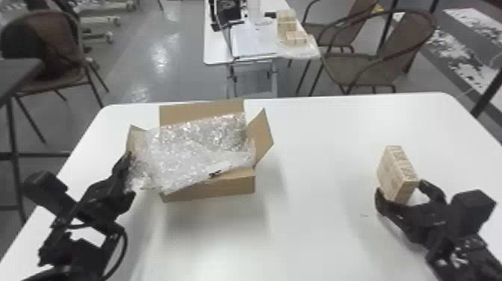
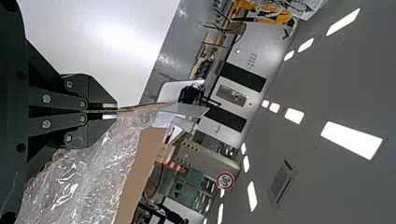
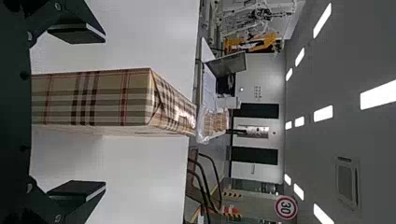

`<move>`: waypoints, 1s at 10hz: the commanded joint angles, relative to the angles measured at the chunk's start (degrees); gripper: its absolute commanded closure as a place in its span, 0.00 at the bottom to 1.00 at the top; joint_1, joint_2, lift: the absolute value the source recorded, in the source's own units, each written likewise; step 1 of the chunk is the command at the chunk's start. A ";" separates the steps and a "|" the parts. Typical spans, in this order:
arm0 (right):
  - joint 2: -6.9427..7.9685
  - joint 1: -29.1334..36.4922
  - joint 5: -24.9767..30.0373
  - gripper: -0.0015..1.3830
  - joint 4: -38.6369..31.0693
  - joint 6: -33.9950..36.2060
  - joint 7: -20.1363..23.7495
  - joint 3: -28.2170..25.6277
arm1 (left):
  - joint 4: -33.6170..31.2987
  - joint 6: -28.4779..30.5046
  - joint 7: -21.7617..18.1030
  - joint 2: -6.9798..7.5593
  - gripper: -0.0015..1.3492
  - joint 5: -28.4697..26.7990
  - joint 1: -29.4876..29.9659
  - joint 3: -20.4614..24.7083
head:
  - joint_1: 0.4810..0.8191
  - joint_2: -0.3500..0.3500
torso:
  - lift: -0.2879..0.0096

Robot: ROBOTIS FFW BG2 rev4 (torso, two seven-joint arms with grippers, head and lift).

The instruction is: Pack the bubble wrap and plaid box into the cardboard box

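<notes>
On the white rectangular desk [image 1: 317, 231], an open brown cardboard box [image 1: 213, 188] was placed left of centre, with clear plastic bubble wrap [image 1: 198, 149] laid in and across it. Its brown cardboard left flap [image 1: 135, 140] was held between the jaws of the left gripper [image 1: 129, 157]. Well to its right, the tan rectangular plaid box [image 1: 394, 173] was stood between the jaws of the right gripper [image 1: 401, 188]. Behind, a second white desk [image 1: 216, 52] was set.
</notes>
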 commanded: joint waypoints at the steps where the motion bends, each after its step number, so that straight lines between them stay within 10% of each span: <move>1: 0.05 -2.31 -0.97 0.30 3.54 0.10 0.00 2.27 | 0.08 0.00 0.00 0.00 0.90 0.08 0.03 -0.16 | 0.63 0.62 | 0.43; 3: 0.05 -3.54 -1.32 0.66 5.21 0.01 -0.88 3.41 | 0.44 0.00 -0.18 0.00 0.90 0.17 -0.06 -0.24 | 0.63 0.65 | 0.43; 10: 0.05 -0.99 -5.71 0.77 -2.61 -1.04 -1.14 6.49 | 0.52 -0.09 -0.35 0.00 0.90 0.52 0.03 -0.77 | 0.63 0.67 | 0.43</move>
